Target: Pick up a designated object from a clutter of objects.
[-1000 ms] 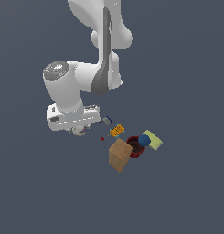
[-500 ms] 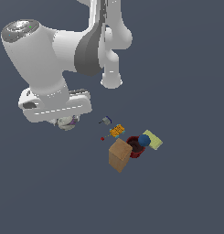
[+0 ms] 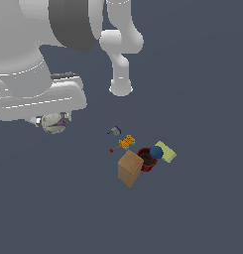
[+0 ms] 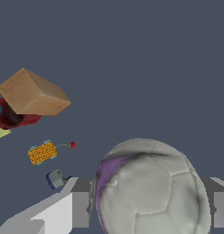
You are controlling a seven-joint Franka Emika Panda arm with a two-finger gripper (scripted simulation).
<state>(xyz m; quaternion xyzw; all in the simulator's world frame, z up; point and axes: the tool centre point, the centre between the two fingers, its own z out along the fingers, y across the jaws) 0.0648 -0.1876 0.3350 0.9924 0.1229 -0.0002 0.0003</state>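
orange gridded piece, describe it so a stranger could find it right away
Find the tan box in the small clutter. The orange gridded piece lies just beyond it, between the box and a tiny grey-blue item. It alone is bright orange with a grid pattern.

A tiny red dot [image 3: 111, 150] is seen on the floor [image 3: 202, 213], well apart from the gripper [image 4: 151, 210], below it and off toward the exterior view's right. A thin faint line is seen running from the dot in the wrist view. The floor under the gripper is rendered plain dark grey-blue.
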